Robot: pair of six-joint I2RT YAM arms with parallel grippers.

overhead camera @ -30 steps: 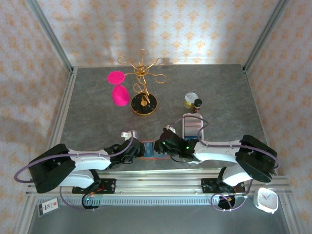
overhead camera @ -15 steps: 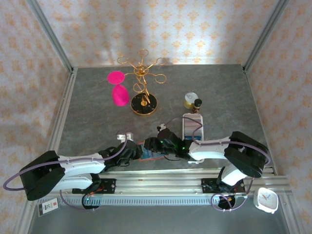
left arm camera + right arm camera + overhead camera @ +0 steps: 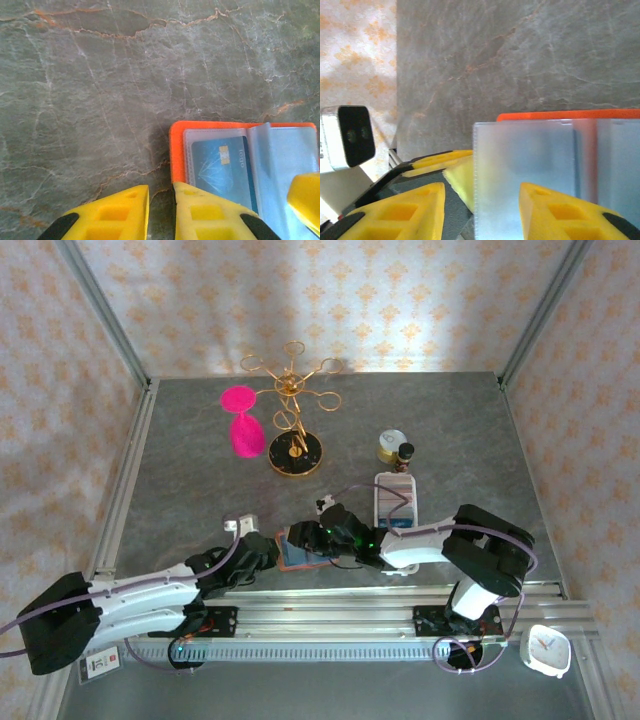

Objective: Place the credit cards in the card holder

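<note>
The card holder [image 3: 176, 150] lies open on the grey marbled table [image 3: 90, 90] near my bases, with a teal credit card [image 3: 220, 167] tucked in its left clear pocket. Beside the card's chip I read a small word, seemingly "logo". My left gripper [image 3: 160, 192] is barely parted and clasps nothing, one finger overlapping the holder's corner. My right gripper [image 3: 481, 190] stands released, a loose clear sleeve [image 3: 520, 165] of the holder between its fingers. Farther back sit a white slotted tray [image 3: 394, 502], a gold-lidded jar [image 3: 392, 445], a gold wire stand [image 3: 294, 445] and two pink shapes [image 3: 243, 425].
</note>
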